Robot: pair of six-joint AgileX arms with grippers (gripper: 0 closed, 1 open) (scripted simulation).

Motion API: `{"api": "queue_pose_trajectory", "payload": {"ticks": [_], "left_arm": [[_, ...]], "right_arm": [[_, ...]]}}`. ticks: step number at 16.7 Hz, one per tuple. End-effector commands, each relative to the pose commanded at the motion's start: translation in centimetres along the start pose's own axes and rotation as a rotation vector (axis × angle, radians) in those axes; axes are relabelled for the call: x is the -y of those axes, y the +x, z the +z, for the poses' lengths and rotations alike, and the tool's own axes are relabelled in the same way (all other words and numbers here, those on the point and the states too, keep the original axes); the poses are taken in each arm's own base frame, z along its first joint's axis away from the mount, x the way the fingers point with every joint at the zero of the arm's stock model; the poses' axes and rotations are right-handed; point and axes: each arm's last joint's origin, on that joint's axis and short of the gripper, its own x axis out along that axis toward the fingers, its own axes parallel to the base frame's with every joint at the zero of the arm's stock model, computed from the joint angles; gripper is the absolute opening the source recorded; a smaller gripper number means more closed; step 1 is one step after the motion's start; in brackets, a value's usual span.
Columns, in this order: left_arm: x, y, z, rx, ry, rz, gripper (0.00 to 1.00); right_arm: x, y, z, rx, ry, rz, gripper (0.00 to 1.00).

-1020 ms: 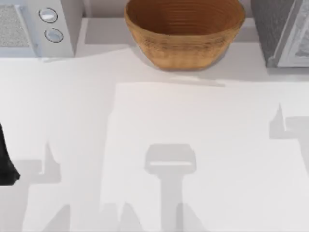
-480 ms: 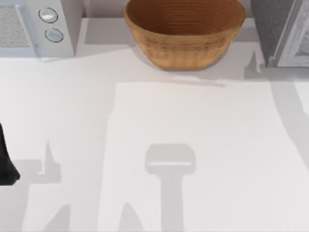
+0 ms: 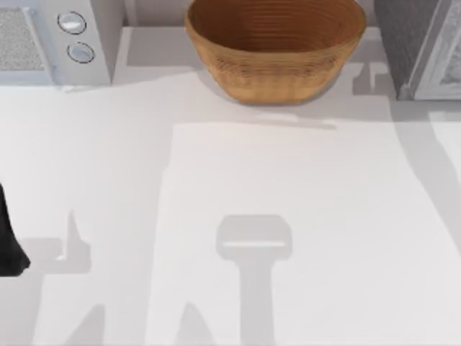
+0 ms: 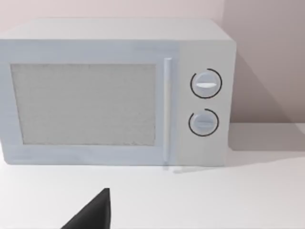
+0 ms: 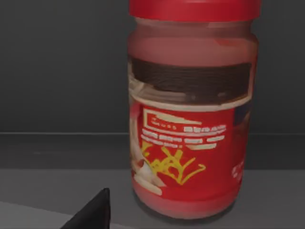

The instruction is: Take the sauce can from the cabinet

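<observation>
Top view: left arm [image 3: 10,245] parked at the table's [image 3: 288,187] left edge, pincer state can't tell | wicker basket [image 3: 277,54] at back centre | right wrist close on sauce can [image 5: 190,119], upright on dark cabinet shelf [image 5: 57,186], right pincer state can't tell

"What's sitting on that white table [image 3: 288,216]?"

"At the far edge in the middle, a wicker basket [image 3: 276,50]. A white microwave [image 3: 54,40] with two round dials stands at the far left corner, and a grey cabinet [image 3: 418,43] at the far right corner."

"And the sauce can [image 5: 193,109]?"

"Upright on a dark grey shelf [image 5: 62,186], red lid on, with a dark wall behind it."

"Is the basket touching either neighbour?"

"No, it stands apart from both."
</observation>
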Motion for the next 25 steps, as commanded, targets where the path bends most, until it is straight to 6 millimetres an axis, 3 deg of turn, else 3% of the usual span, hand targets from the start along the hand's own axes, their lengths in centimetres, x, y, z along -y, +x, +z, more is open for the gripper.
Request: {"api": "queue_pose_trajectory", "payload": {"ticks": [5,12,18,25], "left_arm": [[0.0,0.0,0.0,0.000,0.000,0.000,1.00],[0.0,0.0,0.0,0.000,0.000,0.000,1.00],[0.0,0.0,0.0,0.000,0.000,0.000,1.00],[0.0,0.0,0.0,0.000,0.000,0.000,1.00]], "right_arm": [[0.0,0.4,0.0,0.001,0.001,-0.003,1.00],[-1.2,5.2,-0.1,-0.003,0.005,-0.010,1.00],[-1.1,5.7,-0.1,-0.006,0.004,-0.012,1.00],[-1.2,10.6,0.0,-0.003,0.005,-0.010,1.00]]}}
